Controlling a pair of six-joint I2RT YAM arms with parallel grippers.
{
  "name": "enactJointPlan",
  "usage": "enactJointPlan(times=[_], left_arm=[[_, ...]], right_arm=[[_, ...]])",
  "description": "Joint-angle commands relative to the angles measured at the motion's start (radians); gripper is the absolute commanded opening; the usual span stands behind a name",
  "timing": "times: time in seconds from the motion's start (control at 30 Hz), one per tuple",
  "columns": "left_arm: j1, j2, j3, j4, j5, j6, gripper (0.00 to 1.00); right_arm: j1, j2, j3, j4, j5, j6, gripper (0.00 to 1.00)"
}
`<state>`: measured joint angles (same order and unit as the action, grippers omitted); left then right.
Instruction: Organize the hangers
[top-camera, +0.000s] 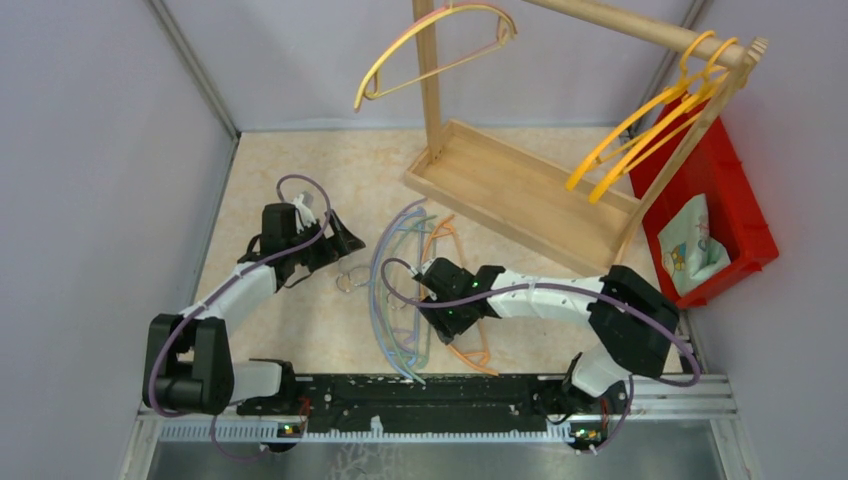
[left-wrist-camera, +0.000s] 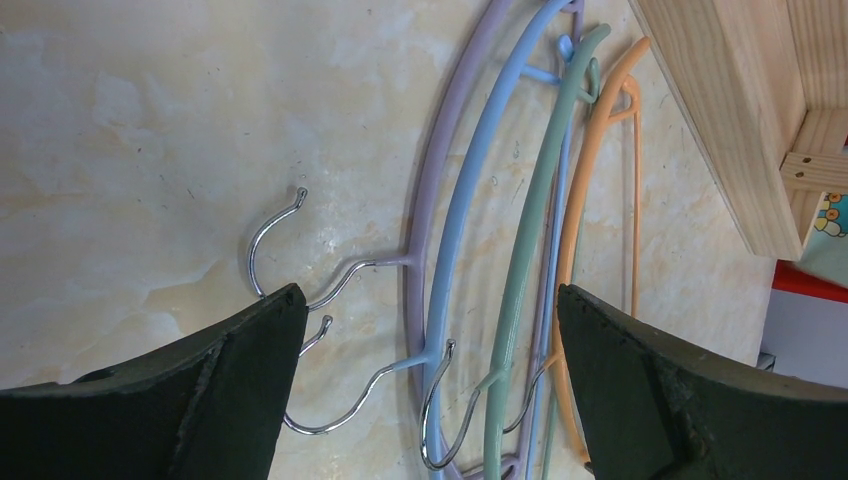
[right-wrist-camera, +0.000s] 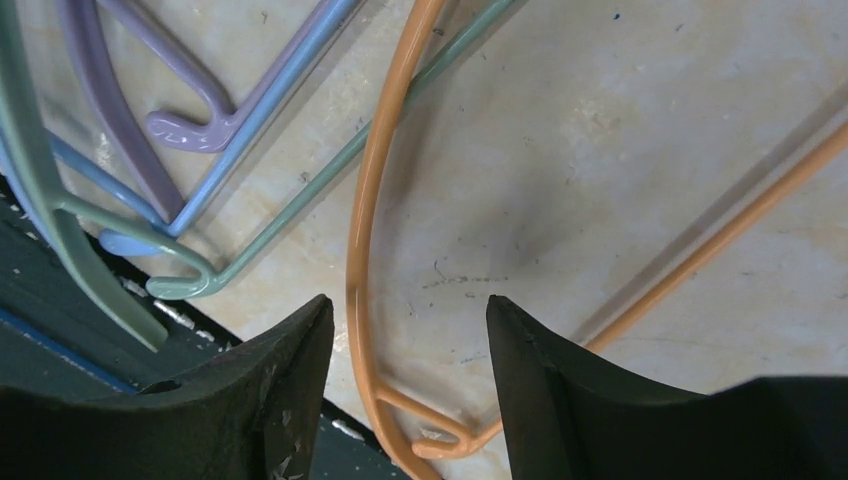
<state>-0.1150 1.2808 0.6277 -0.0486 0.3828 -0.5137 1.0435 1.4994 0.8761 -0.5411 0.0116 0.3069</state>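
Observation:
Purple (top-camera: 378, 262), blue, green and orange (top-camera: 472, 357) hangers lie in a loose pile on the table between my arms. My left gripper (top-camera: 335, 240) hovers wide open over their metal hooks (left-wrist-camera: 270, 240), with the purple (left-wrist-camera: 415, 250), blue (left-wrist-camera: 460, 230), green (left-wrist-camera: 525, 260) and orange (left-wrist-camera: 575, 200) arms below it. Over the pile's near end, my right gripper (top-camera: 462, 330) is open. In the right wrist view the gripper (right-wrist-camera: 408, 310) straddles the orange hanger's (right-wrist-camera: 362, 230) curved end, which runs close beside one finger. Yellow hangers (top-camera: 430, 40) (top-camera: 640, 135) hang on the rack.
The wooden rack (top-camera: 520, 190) stands at the back right with its tray base on the table. A red bin (top-camera: 735, 215) holding a cloth sits right of it. The black base rail (right-wrist-camera: 60, 300) lies just in front of the hangers' near ends. Grey walls close in both sides.

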Motion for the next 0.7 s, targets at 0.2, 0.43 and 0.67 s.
enactJointPlan(times=[0.2,0.43,0.67], left_arm=[[0.007,-0.054,0.012,-0.041,-0.026,0.016,1.00],[0.008,-0.063,-0.001,-0.054,-0.027,0.011,1.00],[0.007,-0.067,0.003,-0.077,-0.044,0.032,1.00]], right_arm=[[0.011,0.074,-0.034,0.183,-0.010,-0.014,0.52],[0.011,0.090,-0.083,0.192,0.025,-0.015,0.41],[0.010,0.126,-0.086,0.200,-0.008,-0.026,0.14]])
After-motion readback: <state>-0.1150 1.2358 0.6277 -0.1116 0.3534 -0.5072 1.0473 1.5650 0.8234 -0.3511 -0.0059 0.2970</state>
